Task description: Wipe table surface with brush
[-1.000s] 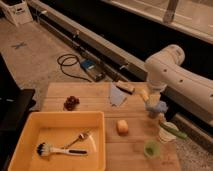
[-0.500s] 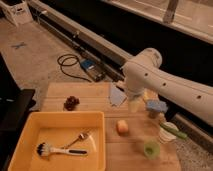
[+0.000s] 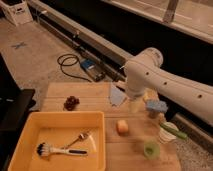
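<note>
The gripper (image 3: pixel 134 103), spread wide and empty, hangs over the far side of the table surface (image 3: pixel 85 92), well apart from the brush (image 3: pixel 60 150), white-handled, black-tipped, with a dark round head, lying in the yellow tub (image 3: pixel 55 116) beside a fork (image 3: pixel 80 137).

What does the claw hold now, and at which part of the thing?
Nothing: the open claw hangs below the white arm over the table; the brush lies in the yellow tub.

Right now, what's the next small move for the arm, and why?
Probably swing the gripper toward the yellow tub: the brush lies in it beside a fork, while the gripper hangs open and empty over the wooden table, at its far side.
</note>
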`<state>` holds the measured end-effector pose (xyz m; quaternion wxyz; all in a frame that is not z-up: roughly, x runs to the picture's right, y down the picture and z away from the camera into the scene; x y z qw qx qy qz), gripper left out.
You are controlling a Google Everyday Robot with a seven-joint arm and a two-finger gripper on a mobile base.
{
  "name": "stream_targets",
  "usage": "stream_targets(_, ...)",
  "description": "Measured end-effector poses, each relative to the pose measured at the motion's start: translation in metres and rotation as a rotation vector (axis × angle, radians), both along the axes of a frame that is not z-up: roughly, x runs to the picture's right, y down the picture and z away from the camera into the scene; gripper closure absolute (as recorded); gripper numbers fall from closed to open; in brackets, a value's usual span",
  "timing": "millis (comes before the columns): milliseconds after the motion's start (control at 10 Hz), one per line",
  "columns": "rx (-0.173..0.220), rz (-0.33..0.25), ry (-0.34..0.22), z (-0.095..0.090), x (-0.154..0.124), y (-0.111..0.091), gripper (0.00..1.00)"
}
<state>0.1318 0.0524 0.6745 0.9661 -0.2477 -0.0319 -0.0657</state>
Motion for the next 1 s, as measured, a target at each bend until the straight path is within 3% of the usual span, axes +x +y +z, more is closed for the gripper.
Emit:
stream_targets(200,-0.003,-0.022,-0.005,-0.003,0.01,0.002,0.21)
stream_targets(500,-0.001,-0.056,-0.062,-0.012,-0.016,0.008,0.21)
stream_targets(1000,-0.036,-0.18,-0.214,-0.028,-0.14,0.046,0.21)
